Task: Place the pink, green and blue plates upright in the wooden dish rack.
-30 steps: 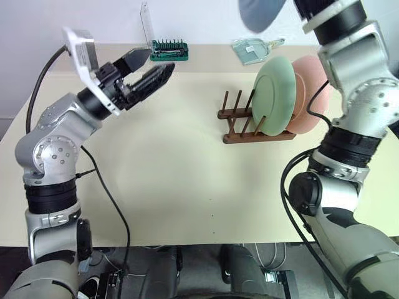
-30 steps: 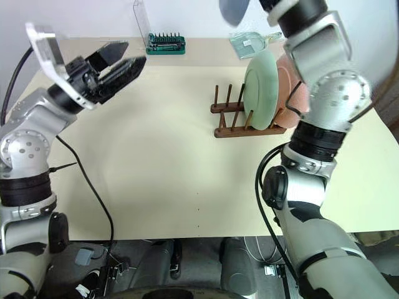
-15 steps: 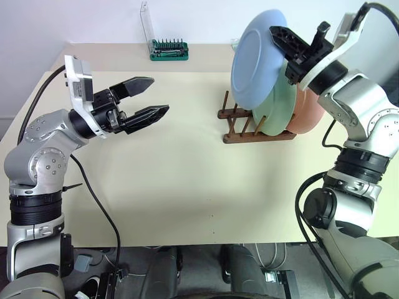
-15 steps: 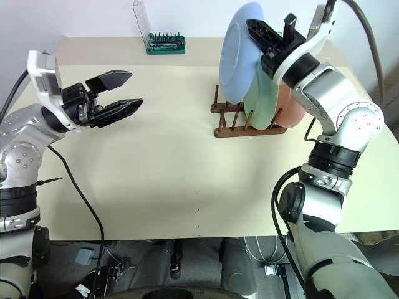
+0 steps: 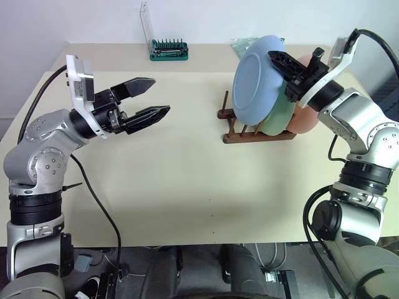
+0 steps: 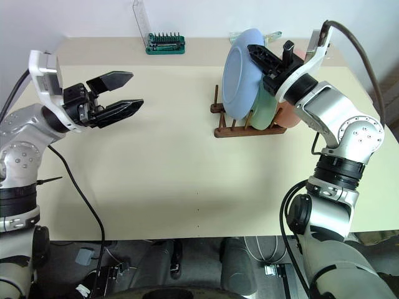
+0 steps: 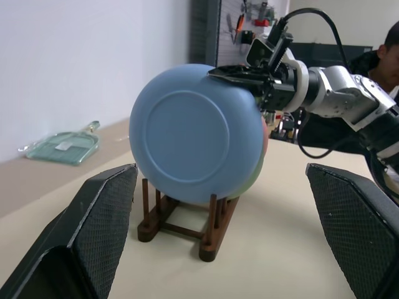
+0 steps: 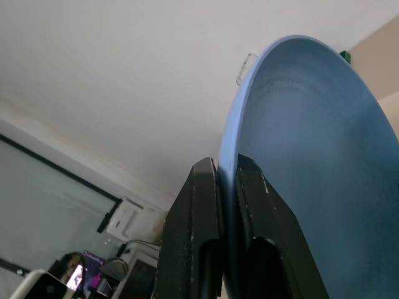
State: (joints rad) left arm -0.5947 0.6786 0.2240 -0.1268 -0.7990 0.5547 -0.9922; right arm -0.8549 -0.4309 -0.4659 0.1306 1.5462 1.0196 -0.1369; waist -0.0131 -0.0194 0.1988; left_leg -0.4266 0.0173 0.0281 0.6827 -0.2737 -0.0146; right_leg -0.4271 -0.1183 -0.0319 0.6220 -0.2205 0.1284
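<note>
1. The pale table [image 5: 187, 187] carries everything, and the wooden dish rack [image 5: 240, 134] stands toward its far right side; every place below is given from that rack.

2. The blue plate [image 5: 257, 88] hangs upright at the rack's near-left end, face toward the open table, its lower edge down among the pegs. Whether it has seated on the rails I cannot tell.

3. The right gripper [image 6: 272, 59] has its two fingers pinched tight on the blue plate's upper rim, one finger on each face. Gripping the top edge keeps the plate vertical and leaves the bottom edge free to drop into a slot.

4. The green plate [image 5: 283, 115] stands in the rack directly behind the blue one, mostly covered by it.

5. The pink plate [image 5: 304, 118] stands behind the green plate, at the rack's far-right end, so two of three look parked and the blue one is the last to go in, by my reading.

6. The left gripper [image 5: 148, 98] is well to the left of the rack, above the table, fingers spread wide and holding nothing. It looks parked clear of the work.

7. A green bit holder [image 5: 169, 50] sits far behind and left of the rack, out of play.
</note>
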